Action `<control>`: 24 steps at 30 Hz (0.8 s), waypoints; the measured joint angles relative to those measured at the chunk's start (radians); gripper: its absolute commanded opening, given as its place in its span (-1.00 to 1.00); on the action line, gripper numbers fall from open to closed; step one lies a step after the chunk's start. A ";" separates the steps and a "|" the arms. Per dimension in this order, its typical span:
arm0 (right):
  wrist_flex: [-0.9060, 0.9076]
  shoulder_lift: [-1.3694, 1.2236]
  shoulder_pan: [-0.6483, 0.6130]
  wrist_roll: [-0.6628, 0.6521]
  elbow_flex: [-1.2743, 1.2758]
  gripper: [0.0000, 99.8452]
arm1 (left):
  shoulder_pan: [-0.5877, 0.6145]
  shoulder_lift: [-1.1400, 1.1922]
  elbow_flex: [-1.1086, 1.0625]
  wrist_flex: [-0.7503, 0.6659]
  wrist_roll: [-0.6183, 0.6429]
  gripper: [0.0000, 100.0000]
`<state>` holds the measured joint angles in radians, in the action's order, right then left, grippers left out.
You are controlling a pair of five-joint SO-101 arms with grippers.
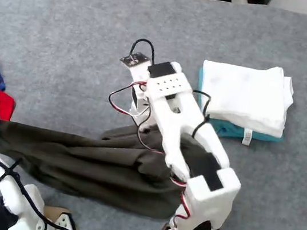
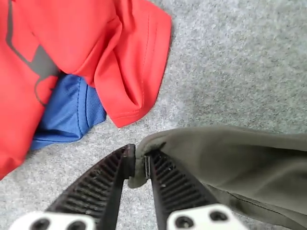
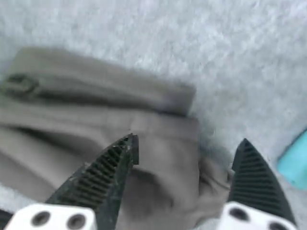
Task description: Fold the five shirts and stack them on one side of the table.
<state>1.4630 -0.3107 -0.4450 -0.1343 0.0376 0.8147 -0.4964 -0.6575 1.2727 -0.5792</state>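
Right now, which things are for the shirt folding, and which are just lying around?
For the job: olive shirt, gripped by the left end effector; right end effector, open over it; white shirt lying on the teal shirt; red shirt; blue shirt.
Just there: grey cover.

Grey table (image 1: 68,27) — felt-like cloth across its top.
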 measured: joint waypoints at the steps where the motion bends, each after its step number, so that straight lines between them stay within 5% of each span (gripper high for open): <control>1: -0.014 -0.006 0.000 0.012 0.000 -0.56 | 0.000 0.000 0.000 0.000 0.000 -0.94; 5: -0.058 -0.038 0.000 0.054 -0.006 -0.70 | 0.000 0.000 0.000 0.000 0.000 -0.94; 24: -0.107 -0.129 0.058 0.086 -0.018 -0.63 | 0.000 0.000 0.000 0.023 0.000 -0.94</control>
<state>1.3556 -0.4396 -0.3867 -0.0483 0.0192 0.8147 -0.4964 -0.6575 1.2958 -0.5792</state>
